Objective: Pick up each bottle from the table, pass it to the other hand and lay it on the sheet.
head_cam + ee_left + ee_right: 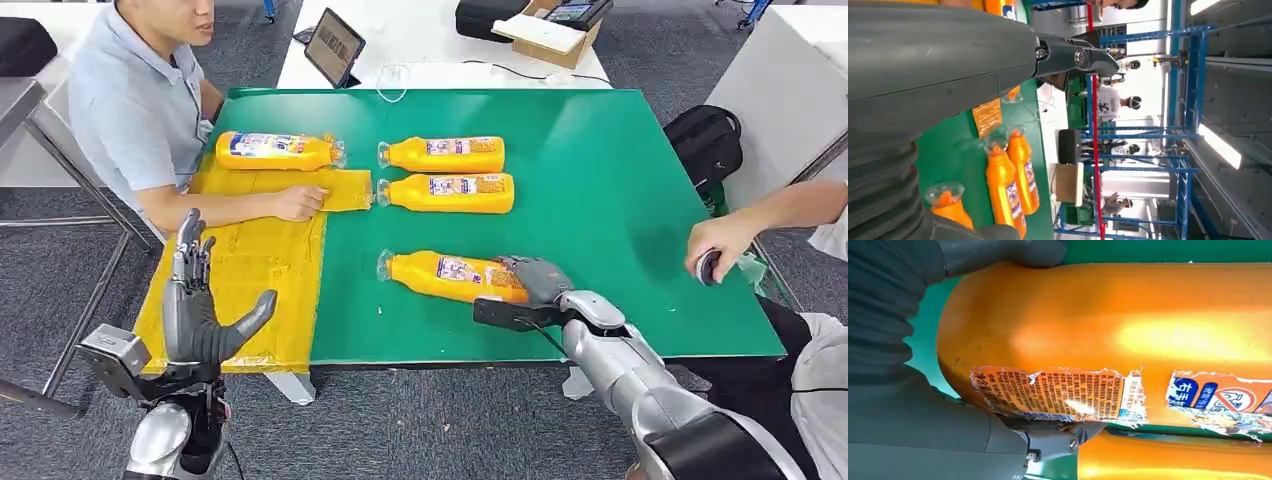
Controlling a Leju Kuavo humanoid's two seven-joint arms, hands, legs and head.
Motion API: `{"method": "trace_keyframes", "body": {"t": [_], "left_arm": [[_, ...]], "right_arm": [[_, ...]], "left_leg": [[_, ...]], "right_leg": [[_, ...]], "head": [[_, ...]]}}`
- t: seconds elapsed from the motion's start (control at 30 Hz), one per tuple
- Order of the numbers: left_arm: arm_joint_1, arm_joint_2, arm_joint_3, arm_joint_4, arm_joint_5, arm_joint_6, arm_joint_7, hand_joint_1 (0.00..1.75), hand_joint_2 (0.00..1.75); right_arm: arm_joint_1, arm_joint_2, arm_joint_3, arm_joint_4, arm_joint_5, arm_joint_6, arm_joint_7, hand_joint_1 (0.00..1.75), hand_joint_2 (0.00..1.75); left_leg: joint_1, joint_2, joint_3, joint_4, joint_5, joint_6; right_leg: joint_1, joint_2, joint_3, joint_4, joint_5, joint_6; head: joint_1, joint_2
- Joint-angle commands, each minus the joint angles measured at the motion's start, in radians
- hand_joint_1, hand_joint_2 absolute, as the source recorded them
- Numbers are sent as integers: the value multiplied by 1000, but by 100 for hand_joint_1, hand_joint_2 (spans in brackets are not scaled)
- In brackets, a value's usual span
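An orange bottle (440, 275) lies on its side on the green table (620, 200), cap toward the yellow sheet (270, 260). My right hand (530, 285) wraps its base; in the right wrist view the thumb and fingers of that hand (923, 405) sit on opposite sides of the bottle (1123, 325). Two more orange bottles (445, 153) (450, 192) lie side by side farther back. Another bottle (275, 150) rests on the sheet's far end. My left hand (200, 310) is raised over the sheet's near left corner, fingers apart and empty.
A seated person at the far left rests a hand (298, 203) on the sheet. At the right table edge another person's hand (718, 245) holds a small dark object. A tablet (333, 45) and a box (548, 35) sit on the white table behind. A black bag (705, 140) lies on the floor to the right.
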Motion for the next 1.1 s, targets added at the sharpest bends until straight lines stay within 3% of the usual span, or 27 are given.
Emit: {"method": "trace_keyframes", "body": {"t": [0.03, 0.2, 0.47, 0.87, 1.1], "left_arm": [[-29, 18, 10, 68, 16, -21, 10, 0, 175], [-24, -23, 58, 61, 77, 20, 3, 0, 175], [-8, -24, 46, 87, 115, 55, -2, 0, 175], [95, 11, -43, 52, 61, -74, 76, 0, 175], [101, 9, -50, 42, 34, -104, 68, 0, 175]], "right_arm": [[60, 23, 7, 40, -57, 36, -21, 175, 175], [137, 64, -133, -56, -252, 16, -145, 175, 175], [293, 174, -327, -461, -517, -121, -228, 175, 175], [441, 238, -323, -734, -626, -107, -247, 175, 175], [447, 247, -307, -769, -657, -66, -235, 175, 175]], "left_leg": [[2, -2, 4, -1, -1, -2], [2, -1, 3, -1, -1, -1], [2, 0, 0, -1, -1, -2], [1, -1, -5, -1, -2, -2], [1, -2, -8, 0, -1, -1]], "right_leg": [[2, -2, 5, -2, -1, -3], [2, -1, 4, -2, 0, -2], [2, 1, 0, 0, -1, -2], [1, 0, -3, 0, -2, -2], [1, -1, -6, 1, -2, -2]], "head": [[0, 0], [0, 0], [0, 0], [0, 0], [0, 0]]}}
